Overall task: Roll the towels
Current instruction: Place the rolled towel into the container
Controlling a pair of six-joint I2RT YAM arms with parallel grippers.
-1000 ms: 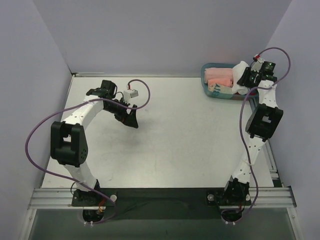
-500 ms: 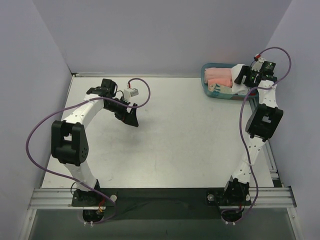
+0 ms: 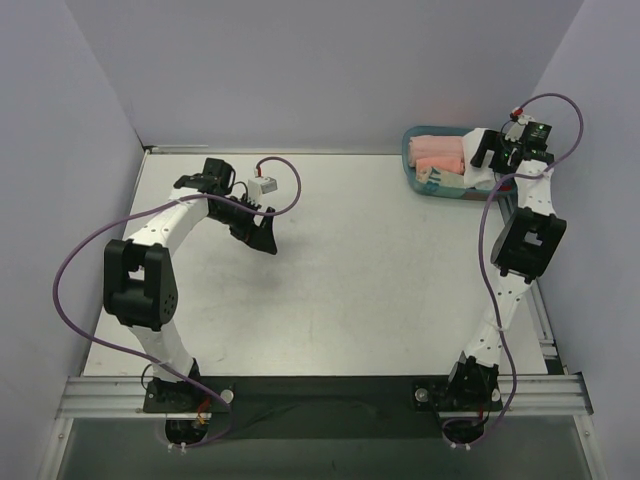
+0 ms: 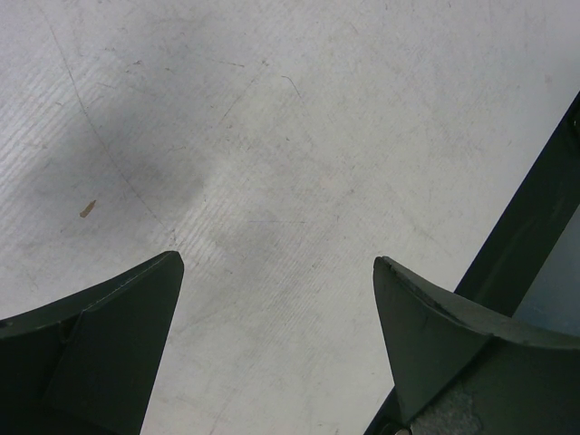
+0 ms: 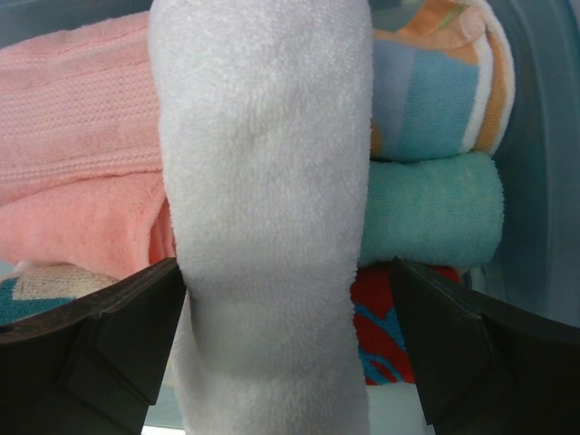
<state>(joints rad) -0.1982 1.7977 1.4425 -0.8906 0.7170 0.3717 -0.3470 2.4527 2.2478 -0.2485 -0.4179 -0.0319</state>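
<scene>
A rolled white towel [image 5: 267,181] lies on top of other rolled towels in the teal bin [image 3: 411,150] at the back right of the table. My right gripper [image 5: 288,272] hangs over it, open. The roll sits between the fingers, against the left one, with a gap at the right one. In the top view the right gripper [image 3: 493,150] is above the bin's right end, where the white towel [image 3: 481,177] shows beneath it. My left gripper [image 3: 262,240] is open over bare table in the left half, holding nothing [image 4: 276,272].
The bin also holds a pink roll [image 5: 82,136], a teal roll [image 5: 426,208], a striped roll [image 5: 426,91] and a red and blue one [image 5: 381,326]. The bin wall [image 5: 544,136] stands close on the right. Purple walls enclose the table on three sides.
The right gripper's jaws have spread wide, letting go of the white towel roll in the bin. The left arm has not moved.
</scene>
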